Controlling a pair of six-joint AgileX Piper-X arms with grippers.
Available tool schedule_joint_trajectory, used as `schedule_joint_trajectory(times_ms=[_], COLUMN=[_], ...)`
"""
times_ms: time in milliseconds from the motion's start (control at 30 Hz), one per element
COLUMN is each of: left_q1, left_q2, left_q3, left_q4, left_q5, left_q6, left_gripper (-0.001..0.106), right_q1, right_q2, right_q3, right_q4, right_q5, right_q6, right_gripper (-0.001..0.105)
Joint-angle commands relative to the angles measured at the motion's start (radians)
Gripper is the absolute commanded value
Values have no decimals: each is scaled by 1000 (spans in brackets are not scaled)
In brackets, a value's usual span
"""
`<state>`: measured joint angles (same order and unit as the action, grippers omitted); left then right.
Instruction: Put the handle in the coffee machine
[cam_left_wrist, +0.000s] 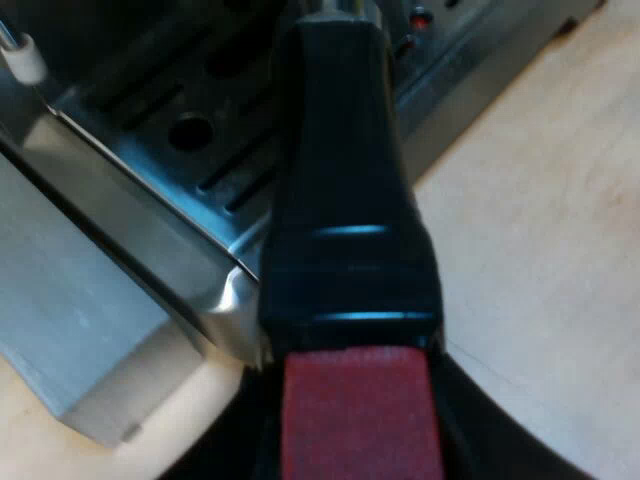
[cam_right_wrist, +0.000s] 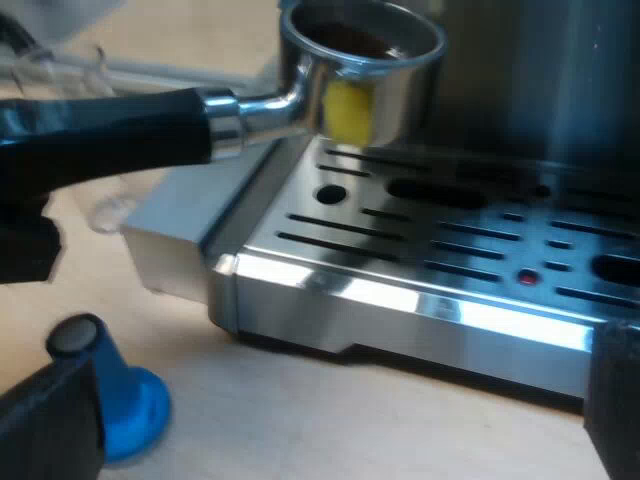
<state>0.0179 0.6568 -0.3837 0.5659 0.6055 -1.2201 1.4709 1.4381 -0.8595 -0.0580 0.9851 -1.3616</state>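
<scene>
The espresso machine (cam_right_wrist: 400, 315) sets its slotted drip tray (cam_right_wrist: 450, 230) beneath both arms. Over the tray hangs the holder (cam_right_wrist: 360, 60), its basket full of dark grounds and not yet locked in. The left gripper (cam_left_wrist: 352, 405) is clamped on the holder's dark, red-ended handle. The right gripper (cam_right_wrist: 330, 405) is spread wide and empty, near the blue tamper (cam_right_wrist: 125, 400). Insertion appears to be in hand; the next move calls for raising the basket into the machine's front and twisting it.

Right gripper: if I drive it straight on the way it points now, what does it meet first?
Probably the front edge of the espresso machine's drip tray, straight ahead of the open right gripper. The blue tamper beside one finger might be brushed; the holder hangs higher. Depth is unclear.
</scene>
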Motion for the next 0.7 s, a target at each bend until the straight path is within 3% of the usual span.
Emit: schedule_joint_trajectory(times_ms=[33, 167, 200, 233, 333, 500, 700], left_q1=[34, 58, 83, 88, 87, 87, 87], left_q2=[11, 42, 89, 100, 119, 156, 192], left_q3=[3, 6, 6, 6, 6, 6, 6], left_q4=[-92, -101, -109, -118, -123, -147, -205], left_q5=[71, 132, 206, 219, 218, 223, 223], left_q6=[-1, 7, 22, 36, 82, 96, 96], left_gripper=[0, 0, 0, 0, 0, 0, 0], right_q1=[-2, -20, -28, -38, -63, -75, -78], right_q2=[37, 89, 100, 118, 160, 234, 313], right_q3=[-2, -2, -2, -2, -2, -2, -2], right_q4=[-77, -179, -206, -248, -359, -541, -706], right_q5=[14, 31, 31, 31, 31, 31, 118], right_q6=[-15, -73, -85, -97, -179, -298, -326], right_gripper=[105, 105, 105, 105, 105, 105, 105])
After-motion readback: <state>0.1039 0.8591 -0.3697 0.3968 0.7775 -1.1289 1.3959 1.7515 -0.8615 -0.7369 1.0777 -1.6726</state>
